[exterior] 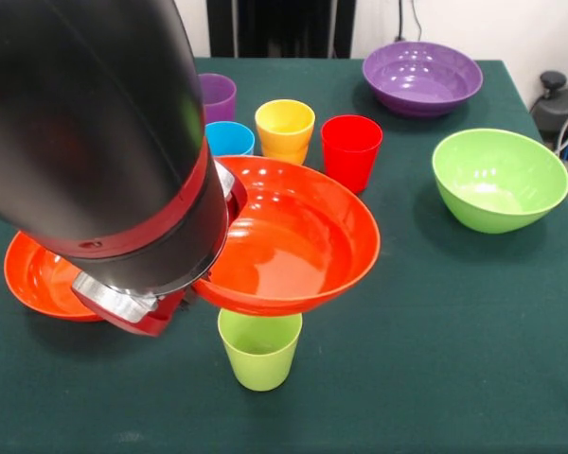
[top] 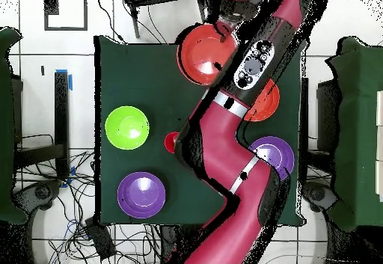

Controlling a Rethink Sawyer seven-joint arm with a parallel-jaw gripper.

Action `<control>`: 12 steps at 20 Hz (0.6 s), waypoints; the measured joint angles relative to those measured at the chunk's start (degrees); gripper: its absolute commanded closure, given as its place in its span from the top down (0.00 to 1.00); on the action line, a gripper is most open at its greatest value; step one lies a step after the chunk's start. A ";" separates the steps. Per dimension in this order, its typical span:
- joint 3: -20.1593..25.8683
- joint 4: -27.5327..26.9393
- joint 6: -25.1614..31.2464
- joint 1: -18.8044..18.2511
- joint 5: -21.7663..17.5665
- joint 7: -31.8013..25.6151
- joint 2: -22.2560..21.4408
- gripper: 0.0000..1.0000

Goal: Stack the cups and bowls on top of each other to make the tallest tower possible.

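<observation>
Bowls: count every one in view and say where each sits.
5. An orange bowl held in the gripper above the green cup; another orange bowl partly behind the arm; a green bowl; a purple bowl; a second purple bowl, partly under the arm overhead.

Five cups (exterior: 260, 350) show, and five bowls (exterior: 497, 178): two orange, two purple, one green.

Wide orange plastic bowl (exterior: 293, 241) held in the gripper above light green plastic cup (exterior: 259, 348), near tabletop (exterior: 454, 359) front edge. Second orange bowl (exterior: 40, 276) at left edge. Deep green bowl (exterior: 499, 178) at right edge; purple bowl (exterior: 422, 76) at far right corner.
</observation>
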 measured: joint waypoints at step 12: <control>-3.05 0.32 0.92 1.00 -0.11 0.00 -0.31 0.00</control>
